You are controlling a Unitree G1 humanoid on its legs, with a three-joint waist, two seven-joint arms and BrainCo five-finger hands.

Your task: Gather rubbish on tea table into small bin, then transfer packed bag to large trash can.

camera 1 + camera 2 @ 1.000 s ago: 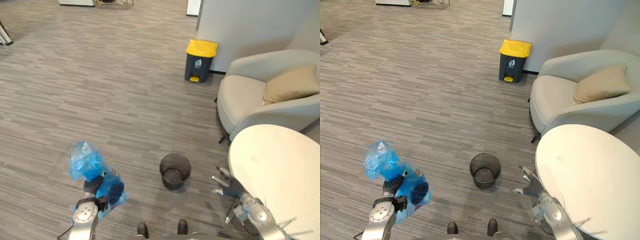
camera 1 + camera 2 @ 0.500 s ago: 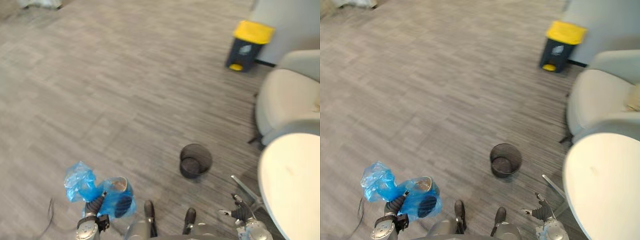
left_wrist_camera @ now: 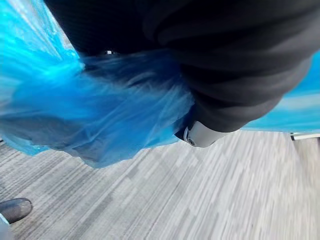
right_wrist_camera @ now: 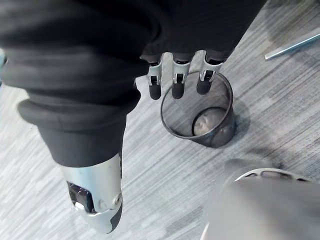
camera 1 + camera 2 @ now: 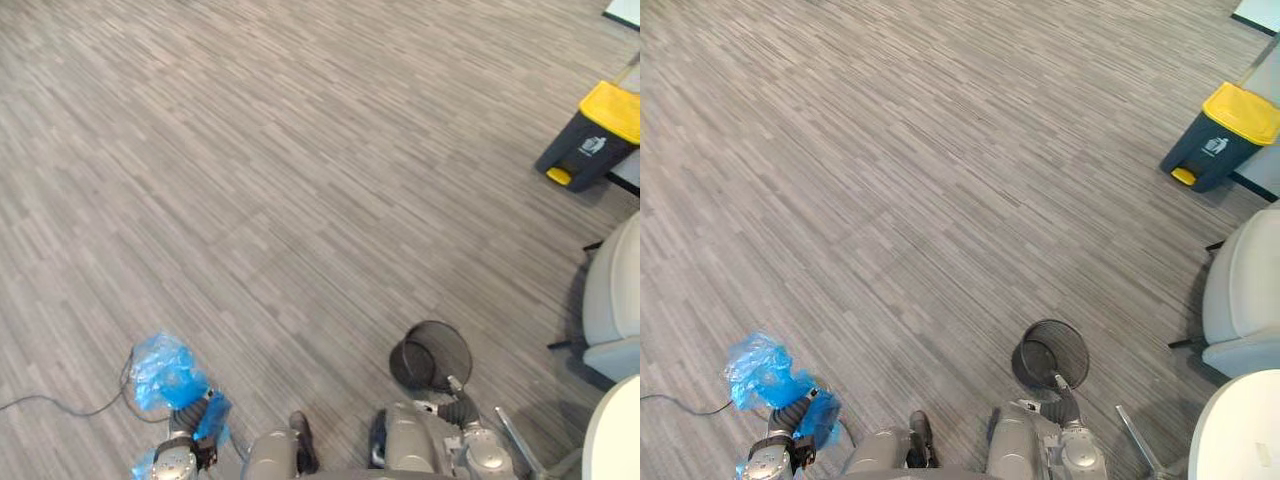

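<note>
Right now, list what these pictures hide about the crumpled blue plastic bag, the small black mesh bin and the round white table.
Blue plastic bag contents: crumpled folds hide them, left wrist view.
Left hand grip: buried in the bag, behind its dark cover.
Black mesh bin bottom: pale patch, right wrist view, too indistinct to identify.
White table: cut off by the eye views' lower right corner.

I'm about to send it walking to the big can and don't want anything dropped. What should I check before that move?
1. Crumpled blue plastic bag with the left hand: ok, bunched against it.
2. Grip firm: cannot tell, plastic covers the hand.
3. Right hand free: ok, open, by the small black mesh bin.
4. Dark grey trash can with yellow lid in sight: ok, ahead to the right.
5. Its lid open: not ok, shut.
</note>
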